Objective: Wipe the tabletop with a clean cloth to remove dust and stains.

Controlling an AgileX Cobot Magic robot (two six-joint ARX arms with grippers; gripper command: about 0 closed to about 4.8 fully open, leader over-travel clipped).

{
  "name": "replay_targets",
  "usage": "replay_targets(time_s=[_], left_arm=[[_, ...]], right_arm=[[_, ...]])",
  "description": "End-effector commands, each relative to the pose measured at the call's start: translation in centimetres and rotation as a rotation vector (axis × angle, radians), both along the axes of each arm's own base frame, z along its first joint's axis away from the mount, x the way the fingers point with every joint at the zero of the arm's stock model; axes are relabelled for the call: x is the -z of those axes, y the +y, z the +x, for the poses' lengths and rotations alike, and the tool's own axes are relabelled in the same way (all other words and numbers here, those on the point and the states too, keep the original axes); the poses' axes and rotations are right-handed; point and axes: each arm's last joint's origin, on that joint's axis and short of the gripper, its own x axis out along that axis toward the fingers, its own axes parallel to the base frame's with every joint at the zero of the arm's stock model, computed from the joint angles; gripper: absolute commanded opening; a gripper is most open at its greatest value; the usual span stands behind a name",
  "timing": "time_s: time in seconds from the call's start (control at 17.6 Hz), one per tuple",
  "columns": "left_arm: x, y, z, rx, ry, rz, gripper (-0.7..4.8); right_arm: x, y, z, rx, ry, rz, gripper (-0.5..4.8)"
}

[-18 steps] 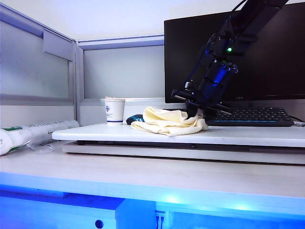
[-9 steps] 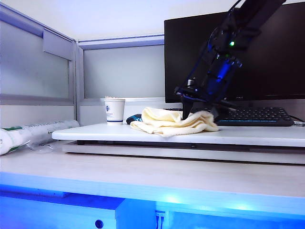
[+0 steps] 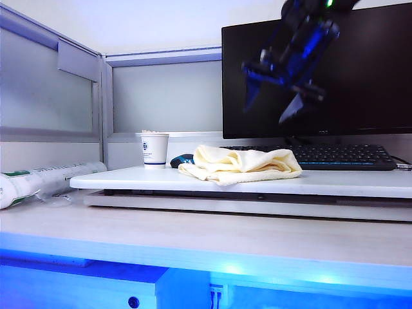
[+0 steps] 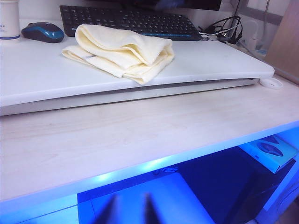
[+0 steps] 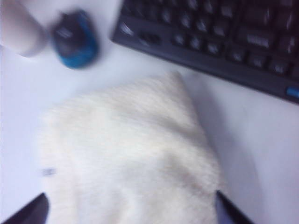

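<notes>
On the white tabletop [image 3: 347, 182], in front of mouse [image 4: 39, 31] and keyboard [image 3: 341, 156]: one folded cream cloth [image 3: 241, 165], lying free; right gripper [image 3: 278, 103] above it, fingers spread, empty; left gripper [image 4: 128, 212] low before the desk, state indiscernible.

Right gripper [image 3: 278, 96] was motion-blurred in exterior view, arm cut off by top edge. In right wrist view only its two dark fingertips [image 5: 25, 212] showed at frame edge; cloth [image 5: 131, 158], mouse [image 5: 74, 39] and keyboard [image 5: 224, 42] were soft, keyboard cropped. Left gripper [image 4: 126, 212]: dim blurred finger shapes only, opening unreadable. Cup [image 4: 9, 18] was cropped. Cloth [image 3: 241, 164] hid part of mouse [image 3: 181, 159]
</notes>
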Motion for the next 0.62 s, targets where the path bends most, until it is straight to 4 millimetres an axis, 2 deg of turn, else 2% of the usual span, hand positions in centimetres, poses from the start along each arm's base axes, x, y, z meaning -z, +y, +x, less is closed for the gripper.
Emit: replay_targets(time_s=[0.06,0.17,0.45,0.62], left_arm=[[0.0,0.0,0.0,0.003,-0.003,0.0,0.62],[0.0,0.0,0.0,0.003,-0.003,0.0,0.62],[0.0,0.1,0.1,-0.032,-0.005,0.008,0.63],[0.0,0.3,0.2,-0.119,-0.006,0.021,0.63]], right_arm=[[-3.2,-0.3,-1.7,-0.024,-0.057,0.032,4.73],[-5.2,-0.6,-2.9,-0.026,-0.087,0.042,4.72],[-12.4,-1.9,-7.9,-0.033,-0.286,0.081,4.65],[-15.6,-2.7,-11.1,-0.055,-0.384,0.058,3.72]])
